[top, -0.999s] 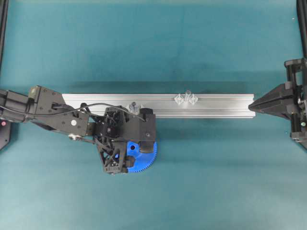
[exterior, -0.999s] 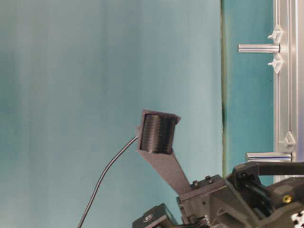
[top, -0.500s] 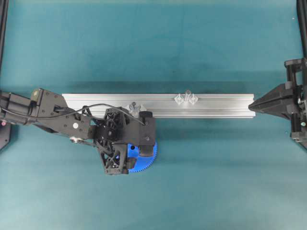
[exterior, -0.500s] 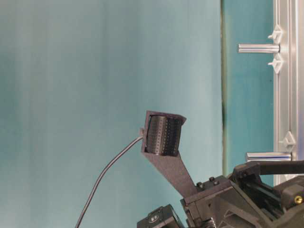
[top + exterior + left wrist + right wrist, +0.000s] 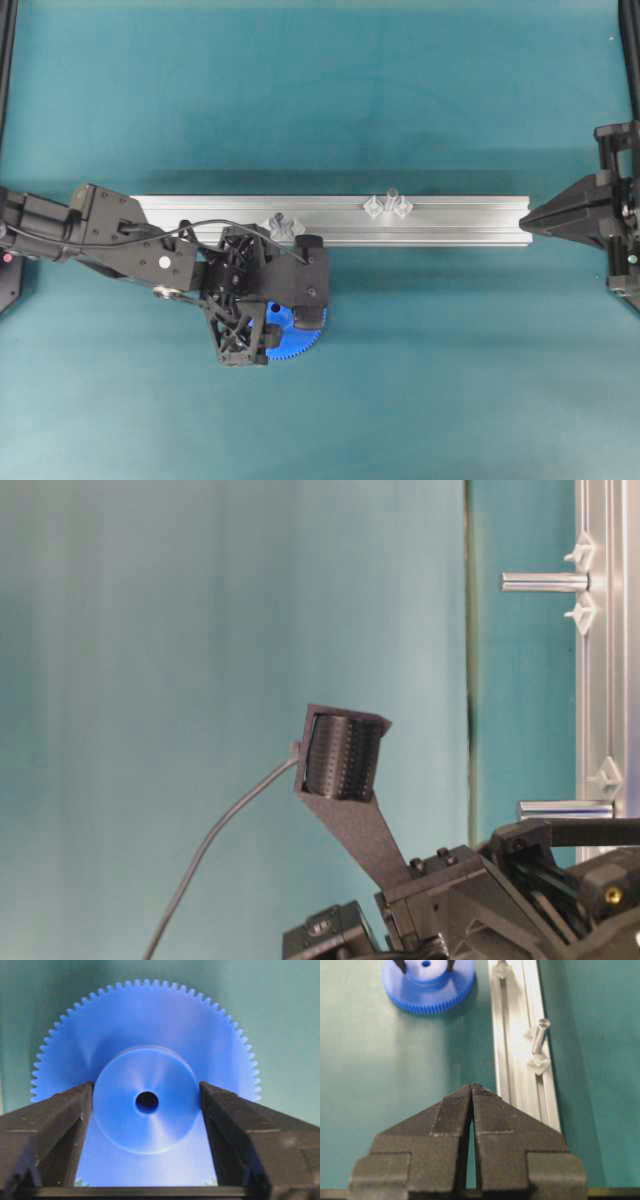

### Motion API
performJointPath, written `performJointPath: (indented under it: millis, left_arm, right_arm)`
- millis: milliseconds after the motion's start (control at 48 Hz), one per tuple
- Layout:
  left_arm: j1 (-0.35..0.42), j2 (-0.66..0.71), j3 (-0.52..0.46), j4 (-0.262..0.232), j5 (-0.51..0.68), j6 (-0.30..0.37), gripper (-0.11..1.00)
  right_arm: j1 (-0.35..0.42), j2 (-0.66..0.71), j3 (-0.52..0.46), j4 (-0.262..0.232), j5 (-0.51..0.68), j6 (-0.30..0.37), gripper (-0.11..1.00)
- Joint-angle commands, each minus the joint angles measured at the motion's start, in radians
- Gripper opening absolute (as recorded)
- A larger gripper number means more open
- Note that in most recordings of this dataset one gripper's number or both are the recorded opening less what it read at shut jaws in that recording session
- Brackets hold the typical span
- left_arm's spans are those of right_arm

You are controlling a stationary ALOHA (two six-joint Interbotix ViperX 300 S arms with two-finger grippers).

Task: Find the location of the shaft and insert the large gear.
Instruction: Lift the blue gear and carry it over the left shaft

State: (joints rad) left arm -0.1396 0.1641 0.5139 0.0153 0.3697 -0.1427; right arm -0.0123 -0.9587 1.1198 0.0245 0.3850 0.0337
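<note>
Gear flat beside the rail, hub up; left jaws straddling hub, contact unclear; right jaws together.

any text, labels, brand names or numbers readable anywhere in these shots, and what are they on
None can be read.
The large gear: plain blue plastic, no marking on hub or face.
The aluminium rail: bare metal, no print.
The left pincer and right pincer: black, no lettering visible.
The left arm: small pale dots, too small to tell if they carry text.
</note>
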Motion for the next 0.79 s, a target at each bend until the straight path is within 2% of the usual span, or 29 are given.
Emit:
performJointPath:
  millis: [0, 167, 458, 770]
  left_arm:
    - [0.000, -0.012, -0.029, 0.003, 0.014, 0.002, 0.72]
    - [0.000, -0.015, -0.067, 0.003, 0.014, 0.018, 0.72]
    - [0.011, -0.044, -0.172, 0.003, 0.018, 0.104, 0.72]
    - [0.133, -0.067, -0.293, 0.005, 0.021, 0.232, 0.72]
  right_arm:
    - [-0.002, -0.003, -0.006, 0.002, -0.006, 0.009, 0.05]
    - [-0.002, -0.023, 0.002, 0.002, -0.006, 0.009, 0.05]
    - [-0.002, -0.046, 0.009, 0.000, -0.005, 0.009, 0.05]
    - [-0.003, -0.091, 0.023, 0.002, -0.005, 0.009, 0.05]
